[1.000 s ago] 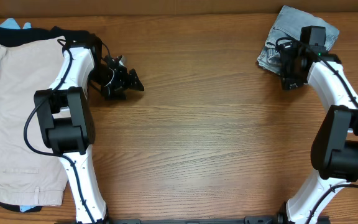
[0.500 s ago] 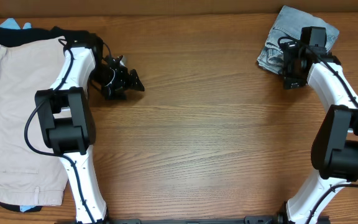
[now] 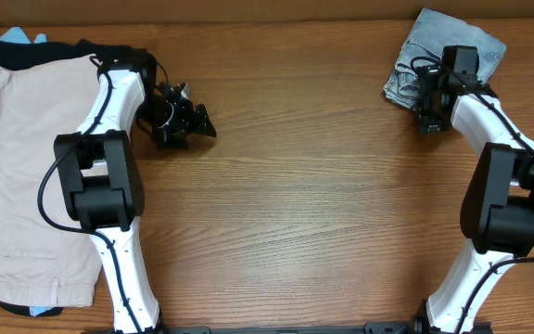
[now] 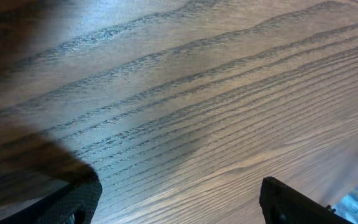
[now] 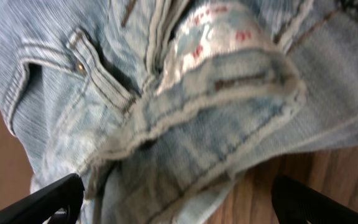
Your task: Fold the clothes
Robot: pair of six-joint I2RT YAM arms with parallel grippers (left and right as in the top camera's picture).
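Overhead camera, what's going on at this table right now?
Two robot arms are set up to fold clothes. The right gripper is open and poised over the bunched-up denim shorts at the table's far right corner, not gripping them yet. The left gripper is open over bare wood, holding nothing. A beige garment lies on a black garment at the left edge, untouched.

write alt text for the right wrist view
Close-up of bunched light-blue denim shorts filling the frame, a pale red-printed label near the top. The open right gripper frames the bottom corners; wooden table shows lower right.
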